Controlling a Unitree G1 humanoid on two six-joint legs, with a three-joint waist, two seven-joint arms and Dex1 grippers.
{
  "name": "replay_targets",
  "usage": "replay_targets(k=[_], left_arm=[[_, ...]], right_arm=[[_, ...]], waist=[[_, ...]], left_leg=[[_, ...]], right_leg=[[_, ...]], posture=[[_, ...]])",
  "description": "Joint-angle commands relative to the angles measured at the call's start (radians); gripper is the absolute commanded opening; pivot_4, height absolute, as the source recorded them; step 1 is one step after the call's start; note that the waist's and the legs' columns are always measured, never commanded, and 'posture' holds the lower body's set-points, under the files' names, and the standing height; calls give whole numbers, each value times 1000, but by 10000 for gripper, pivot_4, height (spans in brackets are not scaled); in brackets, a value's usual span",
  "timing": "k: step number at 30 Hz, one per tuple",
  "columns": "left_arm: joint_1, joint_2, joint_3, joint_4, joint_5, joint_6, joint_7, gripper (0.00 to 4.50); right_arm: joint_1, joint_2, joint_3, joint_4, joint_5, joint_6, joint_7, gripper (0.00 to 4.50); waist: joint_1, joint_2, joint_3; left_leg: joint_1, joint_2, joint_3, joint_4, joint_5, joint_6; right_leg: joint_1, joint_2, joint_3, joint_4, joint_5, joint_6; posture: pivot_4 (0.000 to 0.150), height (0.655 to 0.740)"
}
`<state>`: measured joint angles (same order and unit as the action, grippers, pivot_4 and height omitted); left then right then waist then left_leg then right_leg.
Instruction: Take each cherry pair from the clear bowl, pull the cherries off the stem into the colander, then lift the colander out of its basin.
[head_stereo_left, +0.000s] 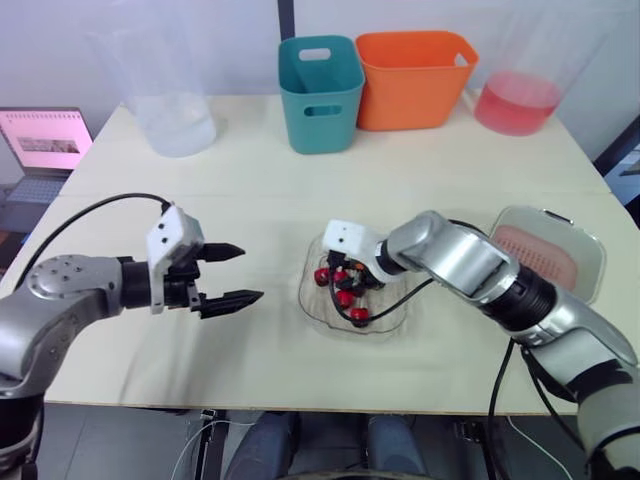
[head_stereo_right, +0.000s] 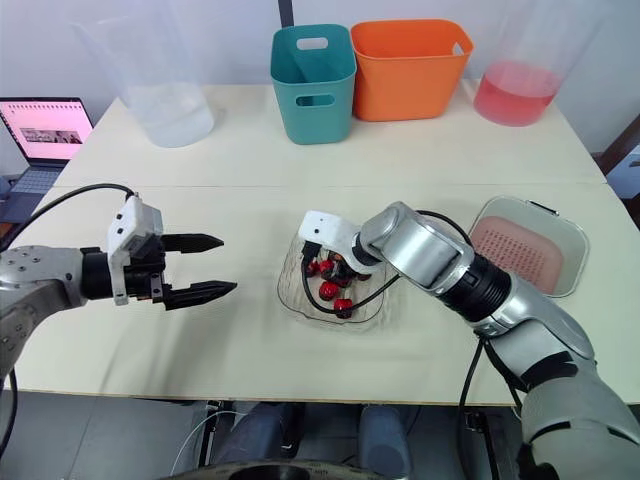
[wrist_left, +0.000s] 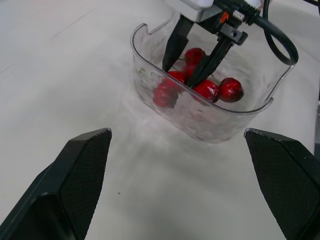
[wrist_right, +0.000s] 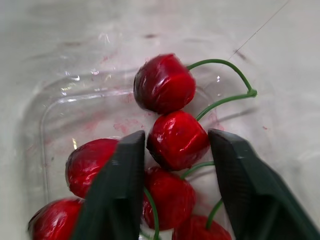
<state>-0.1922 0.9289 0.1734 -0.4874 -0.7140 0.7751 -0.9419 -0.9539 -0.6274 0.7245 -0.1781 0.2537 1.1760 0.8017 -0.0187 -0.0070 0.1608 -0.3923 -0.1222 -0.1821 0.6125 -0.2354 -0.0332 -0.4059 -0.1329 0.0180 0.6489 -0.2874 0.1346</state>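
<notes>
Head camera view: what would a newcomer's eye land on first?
The red cherries in the clear bowl, front and centre, with the right gripper dipped in, open around one cherry. Then the left gripper, open, hovering to the bowl's left, and the pink colander to its right.

The black fingers (wrist_right: 120, 185) of my right pincer (wrist_right: 176, 140) flank glossy red cherries (wrist_right: 164, 82) with green stems (wrist_right: 216, 61), in a clear bowl (wrist_left: 210, 120) on the cream desk (head_stereo_left: 250, 180). Beyond that pincer stand a teal bin (head_stereo_left: 320, 95) and an orange bin (head_stereo_left: 412, 80).
</notes>
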Motion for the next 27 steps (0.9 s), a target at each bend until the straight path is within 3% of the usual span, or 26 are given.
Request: replay_targets(k=[1, 3, 10, 16, 18, 22, 27], left_arm=[[-10, -6, 9, -20, 6, -25, 8, 45000], [-16, -9, 8, -16, 7, -27, 8, 45000], [-28, -1, 19, 15, 14, -39, 1, 45000], [-83, -14, 54, 113, -26, -29, -27, 45000], [-152, -36, 66, 159, -78, 3, -26, 45000], [-389, -133, 61, 276, -223, 110, 6, 45000], [-581, -226, 19, 424, -224, 146, 13, 45000]], right_arm=[[-8, 9, -2, 0, -27, -17, 11, 6178], [-13, 11, -6, -4, -34, -17, 17, 3049], [-36, -63, -120, -130, 5, 18, 64, 3049], [36, -223, -321, -286, 79, -15, 132, 3049], [78, -263, -394, -300, 83, -78, 138, 3049], [195, -267, -595, -314, 80, -420, 162, 3049], [211, -220, -625, -294, -15, -686, 105, 3049]], waist=[[1, 0, 0], [0, 0, 0], [2, 0, 0], [6, 0, 0], [8, -1, 0], [8, -2, 1], [-10, -2, 1]], left_leg=[[0, 0, 0, 0, 0, 0], [0, 0, 0, 0, 0, 0], [0, 0, 0, 0, 0, 0], [0, 0, 0, 0, -2, 3], [0, 0, 0, 0, -2, 4], [0, -1, 0, 1, -2, 4], [1, 0, 3, 2, 1, -2]], right_leg=[[0, 0, 0, 0, 0, 0], [0, 0, 0, 0, 0, 0], [0, 0, 0, 0, 0, 0], [0, 0, 0, -1, 0, 0], [1, 0, -1, -1, 0, 0], [2, 0, -1, -1, 1, 2], [2, 0, 0, -1, 2, 4]], posture=[[1500, 7400], [1500, 7400], [1500, 7400], [1500, 7400], [1500, 7400], [1500, 7400], [1500, 7400]])
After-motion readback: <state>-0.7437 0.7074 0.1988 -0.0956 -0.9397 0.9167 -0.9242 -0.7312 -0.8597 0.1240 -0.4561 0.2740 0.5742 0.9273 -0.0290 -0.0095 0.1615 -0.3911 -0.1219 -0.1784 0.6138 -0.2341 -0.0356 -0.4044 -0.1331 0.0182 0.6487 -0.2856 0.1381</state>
